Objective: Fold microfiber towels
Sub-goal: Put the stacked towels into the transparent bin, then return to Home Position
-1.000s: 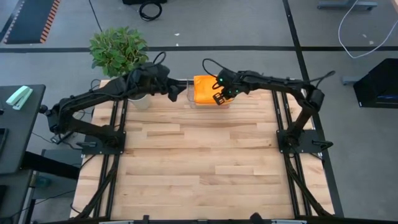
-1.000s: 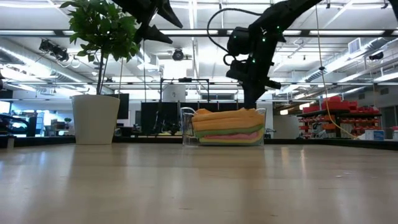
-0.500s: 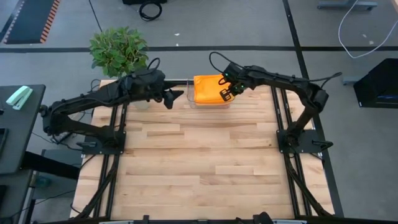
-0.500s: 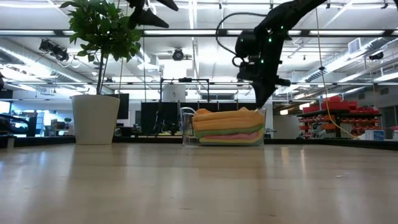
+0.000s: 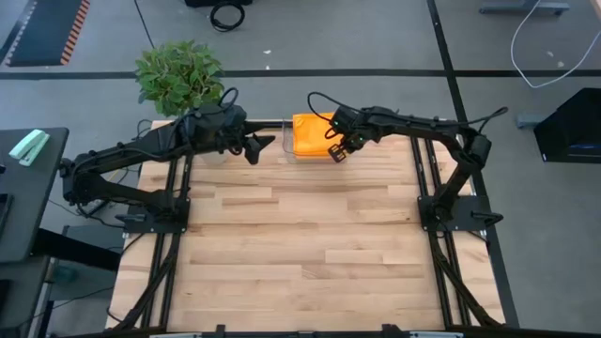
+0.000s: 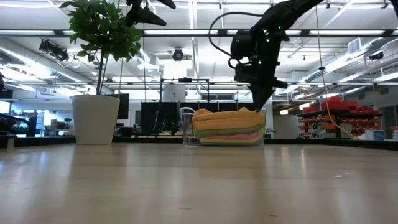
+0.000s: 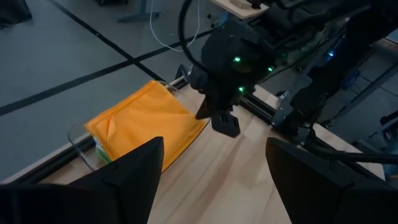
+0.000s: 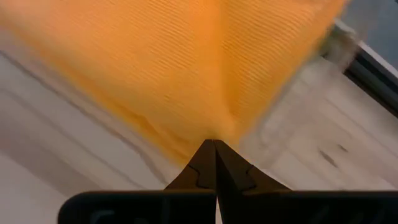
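Note:
A stack of microfiber towels (image 6: pixel 227 127) lies in a clear plastic bin (image 5: pixel 286 150) at the middle of the table's far edge. An orange towel (image 5: pixel 310 134) lies on top, with yellow, green and pink layers below it. My right gripper (image 5: pixel 335 150) stands over the bin's near right corner, pointing steeply down and shut on the orange towel. My left gripper (image 5: pixel 263 145) hangs open in the air left of the bin, holding nothing. In the left wrist view, its fingers frame the orange towel (image 7: pixel 146 121) and the right gripper (image 7: pixel 224 123). My right gripper pinches the top orange towel near its near right corner (image 8: pixel 219 134) between its two shut fingers. They come from above, slanting down. The cloth rises in a small peak (image 6: pixel 257 111) at the fingertips. The rest of the towel lies on the stack.
A potted plant (image 5: pixel 178 75) in a white pot (image 6: pixel 95 118) stands at the table's far left corner, close to the left arm. The wooden tabletop (image 5: pixel 300 244) stretches bare toward the near edge. Black frame rails run along the table's left and right sides.
My left gripper has risen and drawn back toward the table's left edge, away from the bin, staying open. My right gripper has shifted a little toward the far right over the bin and come back, staying shut at the orange towel's corner.

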`<state>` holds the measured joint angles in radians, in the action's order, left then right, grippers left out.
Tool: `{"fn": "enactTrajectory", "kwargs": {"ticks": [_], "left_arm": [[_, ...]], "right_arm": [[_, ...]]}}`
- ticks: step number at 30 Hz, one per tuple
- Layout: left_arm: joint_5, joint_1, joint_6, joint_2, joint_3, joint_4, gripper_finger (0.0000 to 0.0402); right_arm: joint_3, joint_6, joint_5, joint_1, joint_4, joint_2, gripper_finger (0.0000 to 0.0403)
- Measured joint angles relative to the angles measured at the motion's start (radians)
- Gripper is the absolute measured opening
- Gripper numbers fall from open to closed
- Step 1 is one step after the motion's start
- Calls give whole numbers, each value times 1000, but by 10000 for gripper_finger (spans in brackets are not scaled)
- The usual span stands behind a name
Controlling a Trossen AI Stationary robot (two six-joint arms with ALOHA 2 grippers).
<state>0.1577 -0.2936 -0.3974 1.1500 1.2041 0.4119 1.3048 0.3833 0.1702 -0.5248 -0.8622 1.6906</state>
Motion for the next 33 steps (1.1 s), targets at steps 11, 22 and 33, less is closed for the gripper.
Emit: {"fn": "enactTrajectory", "kwargs": {"ticks": [11, 22, 33], "left_arm": [[87, 111, 69, -157, -60, 12, 288], [94, 268, 71, -486, -324, -127, 288], [120, 319, 61, -789, -603, -137, 251]], "right_arm": [[-3, -28, 31, 63, -79, -181, 0], [-54, -12, -14, 449, 148, -570, 1], [-598, 60, 76, 655, 871, -816, 1]]}}
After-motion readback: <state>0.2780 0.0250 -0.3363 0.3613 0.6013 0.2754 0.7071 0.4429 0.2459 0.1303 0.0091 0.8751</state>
